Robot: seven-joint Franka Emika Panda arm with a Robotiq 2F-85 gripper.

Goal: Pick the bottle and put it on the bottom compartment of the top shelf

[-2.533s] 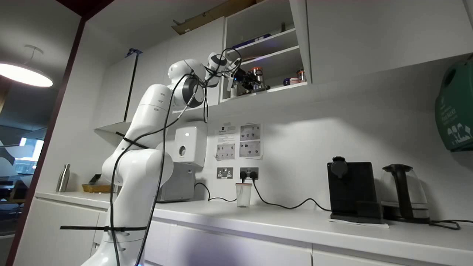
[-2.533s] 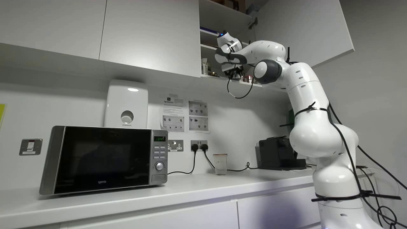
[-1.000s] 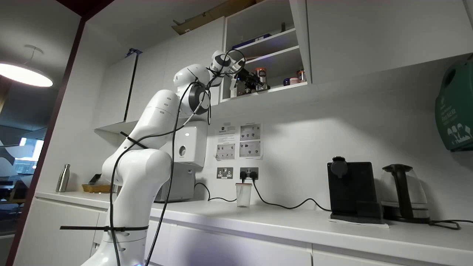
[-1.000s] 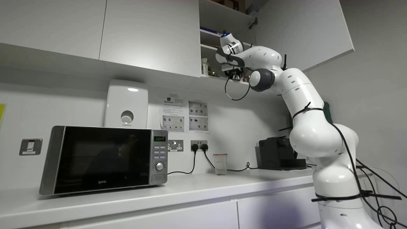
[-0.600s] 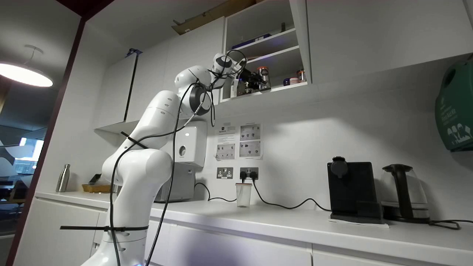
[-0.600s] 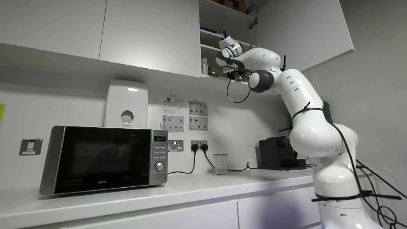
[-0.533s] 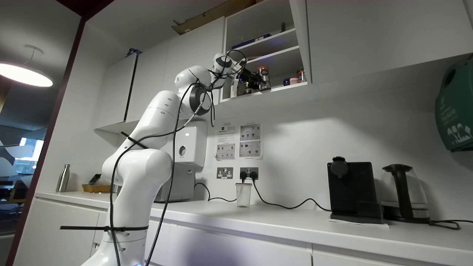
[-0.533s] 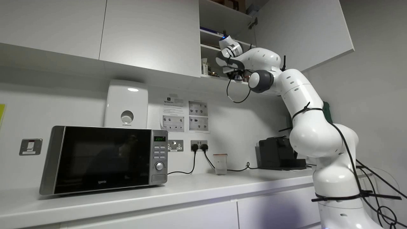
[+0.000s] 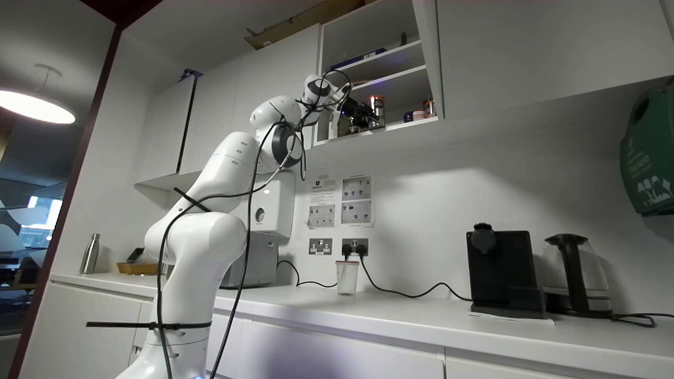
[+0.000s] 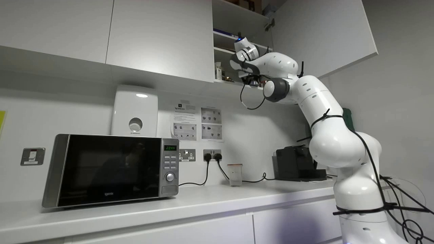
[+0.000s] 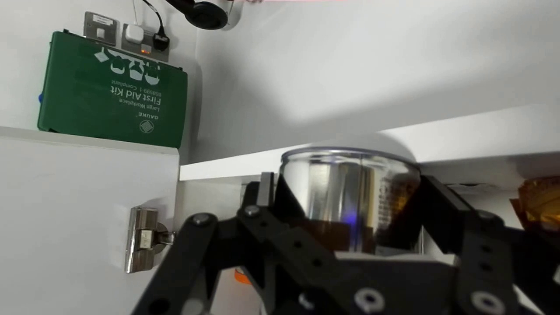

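Note:
The bottle is a shiny pale cylinder with an orange top, seen in an exterior view (image 9: 377,107). My gripper (image 11: 350,181) is shut on its sides near the base; the wrist view is upside down, so the bottle's base (image 11: 326,183) points up there. The bottle stands roughly upright at the front of the lower compartment (image 9: 405,95), under the thin white board (image 9: 395,79). In the wrist view its base overlaps the cabinet's front lip (image 11: 236,164). I cannot tell whether the base rests on the floor board. The arm mostly hides the gripper (image 10: 252,81) in an exterior view.
Small jars (image 9: 429,108) stand to the bottle's right on the same board. A white container (image 10: 218,70) stands at the compartment's other end. A golden packet (image 11: 542,201) lies near one finger. The open cabinet door (image 10: 322,37) and its hinge (image 11: 143,240) flank the opening.
Over the last 2.5 seconds the gripper and the bottle shifted slightly along the shelf, towards the small jars, and the forearm sank. In the last half second the hand barely moved.

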